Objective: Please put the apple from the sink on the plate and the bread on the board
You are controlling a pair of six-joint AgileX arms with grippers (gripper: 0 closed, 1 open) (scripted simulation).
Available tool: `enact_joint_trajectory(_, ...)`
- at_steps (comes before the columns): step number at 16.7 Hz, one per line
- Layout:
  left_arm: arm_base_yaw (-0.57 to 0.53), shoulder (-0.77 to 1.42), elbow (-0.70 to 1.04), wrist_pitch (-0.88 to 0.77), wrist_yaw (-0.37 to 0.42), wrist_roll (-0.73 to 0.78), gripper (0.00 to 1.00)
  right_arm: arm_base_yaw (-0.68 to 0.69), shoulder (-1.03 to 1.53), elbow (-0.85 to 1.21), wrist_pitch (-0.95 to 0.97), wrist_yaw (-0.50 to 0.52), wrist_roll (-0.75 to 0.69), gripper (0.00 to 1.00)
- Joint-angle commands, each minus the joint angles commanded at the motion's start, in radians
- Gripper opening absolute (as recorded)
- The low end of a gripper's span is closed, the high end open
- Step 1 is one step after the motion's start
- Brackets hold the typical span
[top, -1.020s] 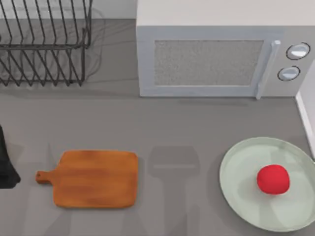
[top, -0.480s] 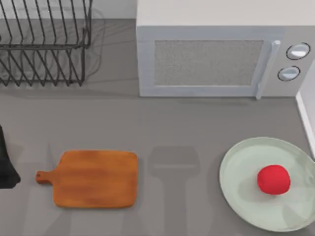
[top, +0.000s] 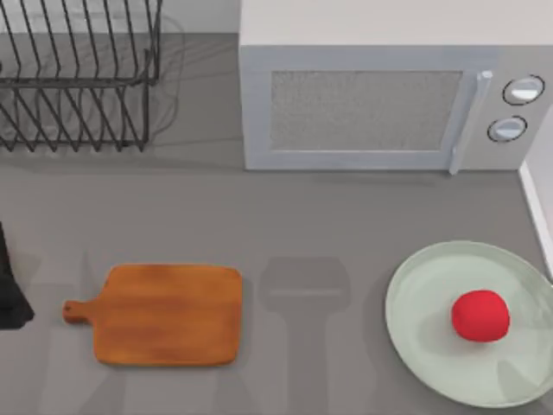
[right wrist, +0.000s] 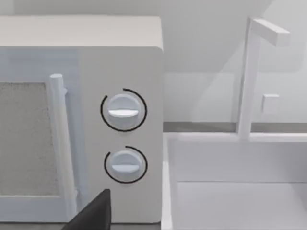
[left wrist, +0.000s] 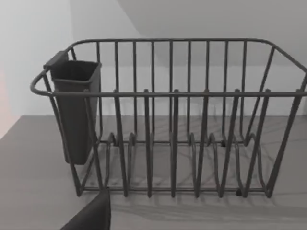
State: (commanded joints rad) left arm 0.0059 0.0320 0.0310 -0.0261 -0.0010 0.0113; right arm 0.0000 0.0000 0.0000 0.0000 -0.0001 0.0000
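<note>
A grey counter [top: 346, 216] runs beneath a white microwave [top: 389, 95] bearing no legible writing. The apple [top: 479, 316] lies on the plate [top: 415, 303] at four o'clock. The bare board [top: 164, 316] sits at eight o'clock. A wire rack [left wrist: 172, 120] stands at eleven o'clock, the sink [right wrist: 240, 191] beside the microwave. The left arm [top: 10, 294] is parked at nine o'clock; I cannot tell either gripper's state.

Dark wire dish rack [left wrist: 182, 120] on grey counter [left wrist: 29, 182]; cutlery cup [left wrist: 74, 110] attached.
</note>
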Motion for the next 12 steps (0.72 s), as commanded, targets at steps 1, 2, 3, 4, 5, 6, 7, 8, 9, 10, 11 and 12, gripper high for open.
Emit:
enact_joint_trajectory(1,0.005,0.032,0.031,-0.025,0.0,0.011,1.0,0.0,0.0,0.0,0.0,0.0,0.0,1.0)
enact_joint_trajectory(2,0.011,0.074,0.071,-0.056,-0.001,0.024,1.0,0.0,0.0,0.0,0.0,0.0,0.0,1.0)
enact_joint_trajectory(3,0.018,0.127,0.12,-0.093,-0.001,0.041,1.0,0.0,0.0,0.0,0.0,0.0,0.0,1.0)
enact_joint_trajectory(4,0.026,0.19,0.175,-0.135,0.0,0.059,1.0,0.0,0.0,0.0,0.0,0.0,0.0,1.0)
enact_joint_trajectory(5,0.034,0.264,0.237,-0.183,0.0,0.079,1.0,0.0,0.0,0.0,0.0,0.0,0.0,1.0)
enact_joint_trajectory(6,0.043,0.349,0.302,-0.234,0.001,0.101,1.0,0.0,0.0,0.0,0.0,0.0,0.0,1.0)
enact_joint_trajectory(7,0.052,0.443,0.372,-0.289,0.001,0.124,1.0,0.0,0.0,0.0,0.0,0.0,0.0,1.0)
enact_joint_trajectory(8,0.062,0.548,0.443,-0.346,0.002,0.148,1.0,0.0,0.0,0.0,0.0,0.0,0.0,1.0)
enact_joint_trajectory(9,0.072,0.66,0.515,-0.405,0.002,0.172,1.0,0.0,0.0,0.0,0.0,0.0,0.0,1.0)
enact_joint_trajectory(10,0.083,0.778,0.587,-0.465,0.002,0.197,1.0,0.0,0.0,0.0,0.0,0.0,0.0,1.0)
enact_joint_trajectory(11,0.093,0.898,0.659,-0.526,0.002,0.221,1.0,0.0,0.0,0.0,0.0,0.0,0.0,1.0)
enact_joint_trajectory(12,0.103,1.018,0.73,-0.585,0.002,0.245,1.0,0.0,0.0,0.0,0.0,0.0,0.0,1.0)
